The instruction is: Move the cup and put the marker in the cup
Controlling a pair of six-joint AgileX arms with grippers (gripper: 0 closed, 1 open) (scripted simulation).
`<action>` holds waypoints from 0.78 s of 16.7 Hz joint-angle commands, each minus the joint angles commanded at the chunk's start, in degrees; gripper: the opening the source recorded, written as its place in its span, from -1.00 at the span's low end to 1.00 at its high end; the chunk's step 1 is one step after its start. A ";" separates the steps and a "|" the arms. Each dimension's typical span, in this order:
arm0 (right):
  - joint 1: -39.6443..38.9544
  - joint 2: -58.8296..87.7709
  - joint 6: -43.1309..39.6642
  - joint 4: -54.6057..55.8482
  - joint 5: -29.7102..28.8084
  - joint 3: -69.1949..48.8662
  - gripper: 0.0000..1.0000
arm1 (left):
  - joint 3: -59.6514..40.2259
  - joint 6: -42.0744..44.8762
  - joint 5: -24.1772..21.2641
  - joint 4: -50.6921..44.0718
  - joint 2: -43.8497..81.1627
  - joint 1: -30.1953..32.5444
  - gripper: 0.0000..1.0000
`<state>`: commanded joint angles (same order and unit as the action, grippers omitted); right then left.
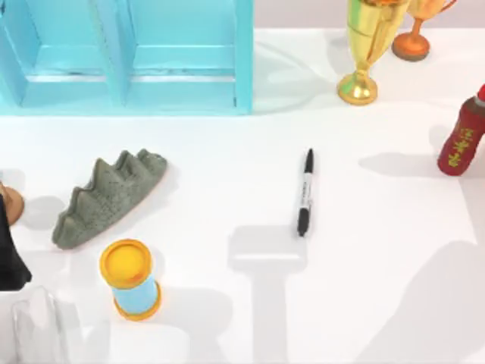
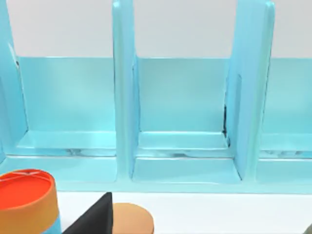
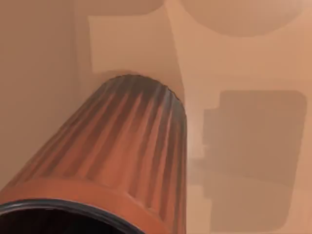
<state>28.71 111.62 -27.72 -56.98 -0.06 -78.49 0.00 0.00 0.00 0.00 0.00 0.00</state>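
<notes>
The cup [image 3: 122, 156], pinkish-brown with ribbed sides and a dark rim, hangs close under the right wrist camera, with shadowed tabletop far below it. My right gripper carries it, though its fingers are hidden. The marker [image 1: 305, 192], slim and black with a white label band, lies flat on the white table [image 1: 379, 250] near the middle, pointing towards the back. My left gripper [image 1: 9, 258] is parked at the table's left edge.
A light blue shelf [image 1: 129, 57] stands at the back left. Gold trophies [image 1: 364, 45] are at the back right and a red bottle [image 1: 462, 140] at the right edge. A grey-green ridged lump [image 1: 106, 199] and a blue cylinder with yellow-orange ends [image 1: 130, 279] sit at the left.
</notes>
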 joint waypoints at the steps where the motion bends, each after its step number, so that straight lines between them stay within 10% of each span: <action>1: 0.00 0.13 0.00 0.55 0.00 0.51 1.00 | 0.00 0.00 0.00 0.00 0.00 0.00 1.00; 5: 0.01 0.15 0.00 0.60 0.00 0.56 1.00 | 0.00 0.00 0.00 0.00 0.00 0.00 1.00; 13: 0.01 0.15 0.00 0.60 0.00 0.56 -0.21 | 0.00 0.00 0.00 0.00 0.00 0.00 1.00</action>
<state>28.72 111.77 -27.72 -56.38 -0.06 -77.93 0.00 0.00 0.00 0.00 0.00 0.00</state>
